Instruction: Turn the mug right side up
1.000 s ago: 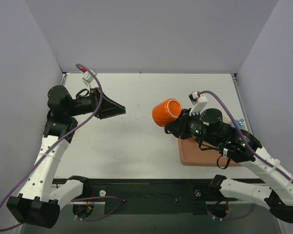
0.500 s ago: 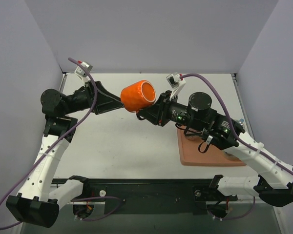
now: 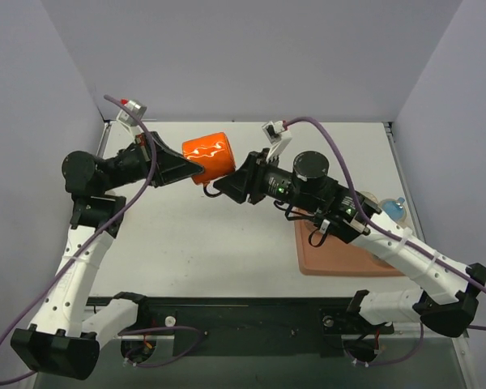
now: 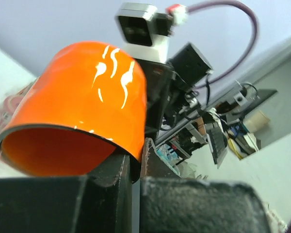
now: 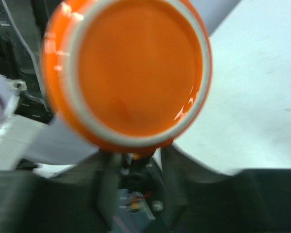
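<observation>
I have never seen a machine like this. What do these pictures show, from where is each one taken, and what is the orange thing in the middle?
This is a robot with a left arm and a right arm, bolted to the near edge of a table. One picture looks down from above and behind them. The other two come from a small camera on each wrist. Each arm ends in a two-finger tool. The orange thing is a mug, held in the air on its side. The left tool pinches its wall at the open end. The right tool appears to grip the other end, where its camera sees the mug's bottom. On the table lie a reddish-brown mat and a small blue object, too hidden to name.
</observation>
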